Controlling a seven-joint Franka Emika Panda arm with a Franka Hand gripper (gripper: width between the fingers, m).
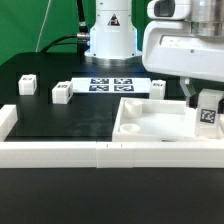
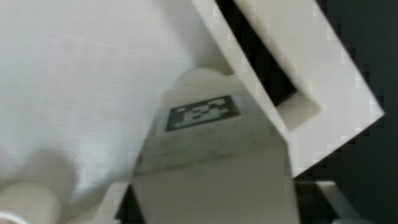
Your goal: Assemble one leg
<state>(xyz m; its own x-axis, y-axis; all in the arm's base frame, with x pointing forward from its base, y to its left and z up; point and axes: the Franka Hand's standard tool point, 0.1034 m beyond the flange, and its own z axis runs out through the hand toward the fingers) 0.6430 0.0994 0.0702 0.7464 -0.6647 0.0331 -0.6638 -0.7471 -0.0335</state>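
My gripper is opening around a leg, a small white block with a black-and-white tag. The leg is at the right end of the large flat white panel, which has raised round sockets in its corners. In the wrist view the leg fills the middle between my fingers. Its far end lies over the panel near the panel's raised rim. Whether the leg touches the panel I cannot tell. Three more legs lie on the black table: two at the exterior view's left and one behind the panel.
The marker board lies at the back, in front of the arm's base. A low white wall runs along the front of the table and up its left side.
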